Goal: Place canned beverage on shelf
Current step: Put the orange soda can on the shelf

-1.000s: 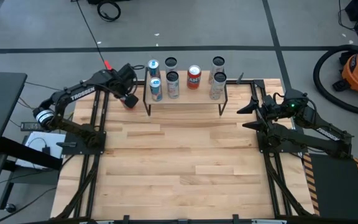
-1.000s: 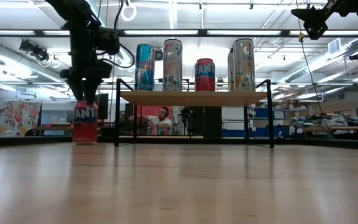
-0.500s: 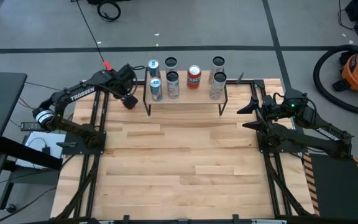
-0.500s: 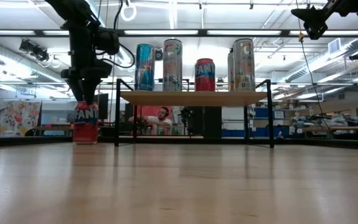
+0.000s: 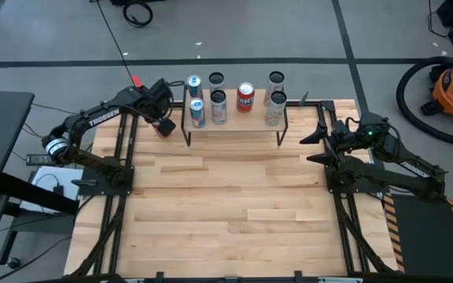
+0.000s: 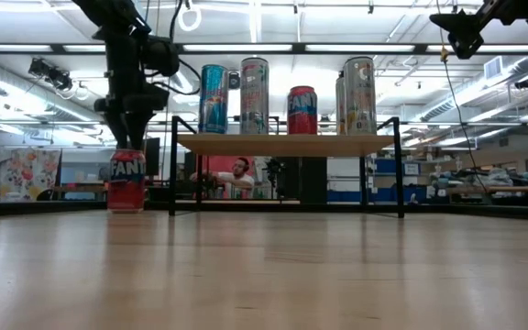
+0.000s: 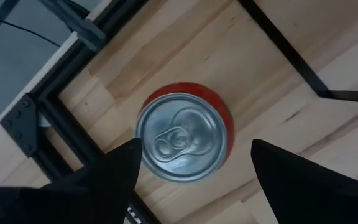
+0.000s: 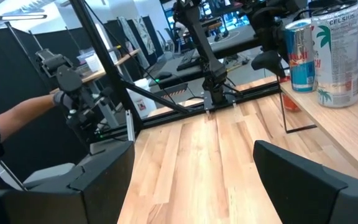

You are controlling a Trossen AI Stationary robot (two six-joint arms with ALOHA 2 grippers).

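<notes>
My left gripper (image 7: 191, 165) hangs straight above the red can (image 7: 184, 137), fingers spread wide on either side of its rim and gripping nothing. The can stands upright on the tabletop (image 5: 226, 212), long axis vertical and pull-tab top facing up, just beside the left end of the shelf (image 6: 287, 143), which carries 7 cans. My right gripper (image 5: 309, 145) waits open near the shelf's right end, empty.

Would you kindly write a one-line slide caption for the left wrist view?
Left gripper, fingers open, above an upright red can standing on the wooden tabletop.
</notes>
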